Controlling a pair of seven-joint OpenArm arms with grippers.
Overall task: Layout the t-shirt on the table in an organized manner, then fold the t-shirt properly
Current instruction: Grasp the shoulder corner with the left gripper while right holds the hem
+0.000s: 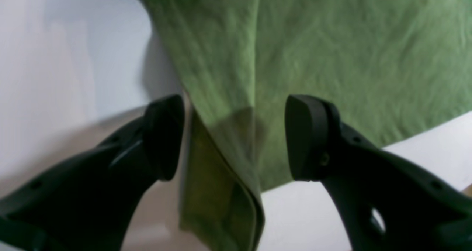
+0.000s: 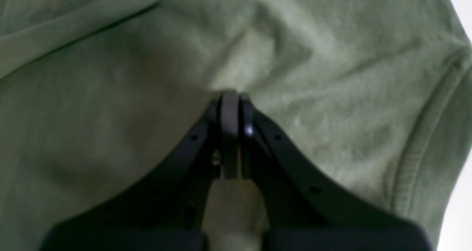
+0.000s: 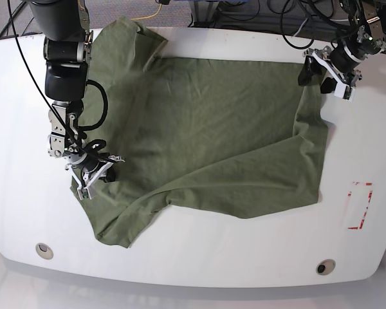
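Layout partial — t-shirt (image 3: 212, 129) spread on table (image 3: 199, 257), sleeves crumpled | left pincer (image 1: 234, 136) released over hem | right pincer (image 2: 230, 96) clenched, pressing cloth | folding not begun

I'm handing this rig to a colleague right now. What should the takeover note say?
Left gripper: jaws open, astride a corner fold of the t-shirt, not gripping it.
Right gripper: jaws shut, tip pressed on the shirt near a sleeve.
T-shirt: spread mostly flat on the table, wrinkled, one corner turned over by the left gripper.
Done: rough layout.
Left: smooth out, straighten sleeves, fold.
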